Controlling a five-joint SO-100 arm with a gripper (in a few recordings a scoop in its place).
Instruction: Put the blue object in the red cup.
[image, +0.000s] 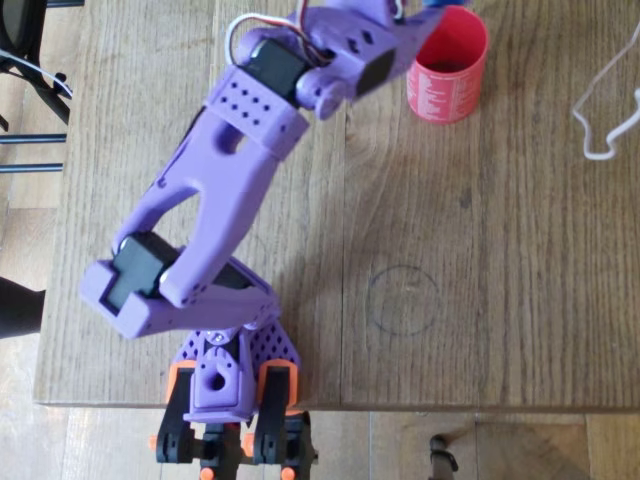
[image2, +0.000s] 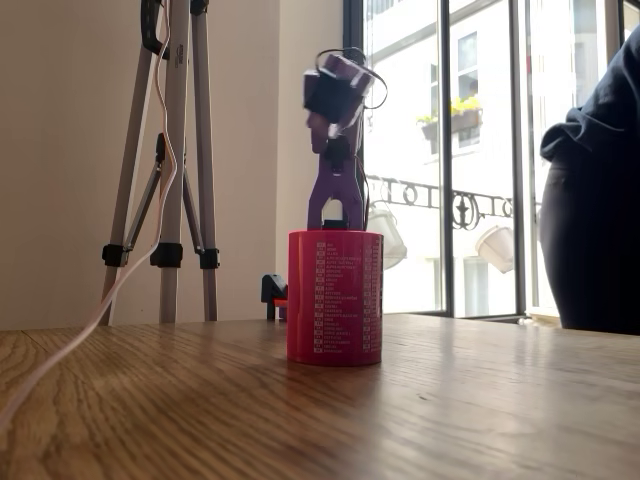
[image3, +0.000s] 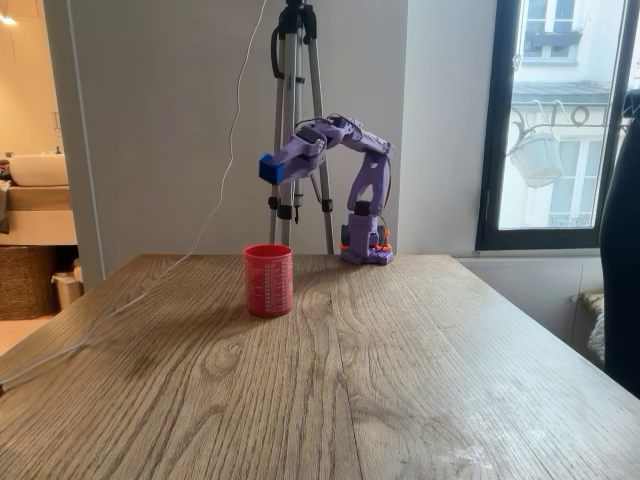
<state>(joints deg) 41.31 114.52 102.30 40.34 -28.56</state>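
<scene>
In a fixed view the brick (image3: 267, 166) is seen clamped in the claw (image3: 270, 166), held high. The cup (image3: 268, 280) stands well below the claw, roughly underneath. If the brick is released from this height, it could be bounced off the rim, or the cup missed through slight misalignment.

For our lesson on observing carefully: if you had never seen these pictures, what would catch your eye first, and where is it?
The purple arm stands at the far edge of the wooden table, arching forward. Its gripper holds the blue object in the air above the red cup, which stands upright on the table nearer the camera. A tripod rises behind the arm against the wall.
</scene>
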